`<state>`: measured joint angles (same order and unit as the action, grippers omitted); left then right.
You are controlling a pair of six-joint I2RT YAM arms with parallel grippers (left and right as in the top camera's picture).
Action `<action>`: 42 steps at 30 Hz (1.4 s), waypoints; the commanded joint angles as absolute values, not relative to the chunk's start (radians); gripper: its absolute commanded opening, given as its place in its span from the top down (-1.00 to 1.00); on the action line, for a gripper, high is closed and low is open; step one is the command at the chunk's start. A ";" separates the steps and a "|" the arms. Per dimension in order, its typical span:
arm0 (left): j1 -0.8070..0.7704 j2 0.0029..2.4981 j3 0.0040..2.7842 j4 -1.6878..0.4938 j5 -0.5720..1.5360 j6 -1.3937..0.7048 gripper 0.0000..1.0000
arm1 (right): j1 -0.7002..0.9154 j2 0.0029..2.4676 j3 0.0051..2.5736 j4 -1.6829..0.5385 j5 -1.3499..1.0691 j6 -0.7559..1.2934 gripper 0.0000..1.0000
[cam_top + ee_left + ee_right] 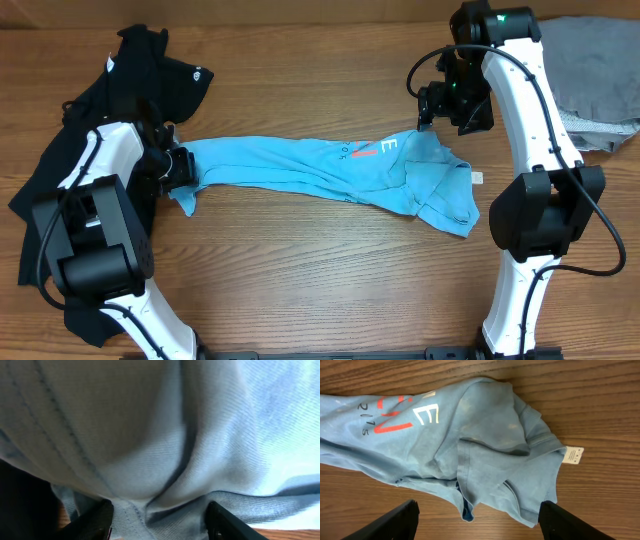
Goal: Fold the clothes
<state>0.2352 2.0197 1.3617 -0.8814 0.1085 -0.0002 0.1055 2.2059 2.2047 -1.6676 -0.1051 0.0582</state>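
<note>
**Item: light blue T-shirt, laid long across the table**

- Light blue soft cotton T-shirt (300,170): lies crumpled in a long band across the middle of the brown wood-grain table (300,270). Its left end is at the left gripper (185,168) and its right end is bunched in folds below the right gripper (432,110).
- Markings: white and red lettering (427,414) with small dark numerals beside it. A small white paper tag (572,455) sticks out from the right-hand hem onto bare wood.
- Left gripper (wrist view): blue knit fills the frame. The two dark fingers (95,522) stand apart with cloth gathered between them. Whether they pinch it cannot be told.
- Right gripper (479,520): fingers spread wide, holding nothing, raised above the shirt's bunched right end.
- Surroundings:
  - Large black fabric T-shirt (150,70): heaped at the left edge, partly under the left arm, just beside the blue shirt's left end. It carries a small white logo (200,73).
  - Grey cloth garment (600,80): lies at the far right corner, behind the right arm and well apart from the blue shirt.
</note>
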 commanded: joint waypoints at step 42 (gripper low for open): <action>0.236 1.896 1.275 -0.766 -0.007 0.023 -0.20 | 0.109 2.202 2.218 -1.682 -0.114 0.044 -0.62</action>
<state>0.2356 1.9213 1.2812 -0.7635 0.0559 -0.0101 0.1055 2.2059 2.2047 -1.6833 -0.1055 0.0517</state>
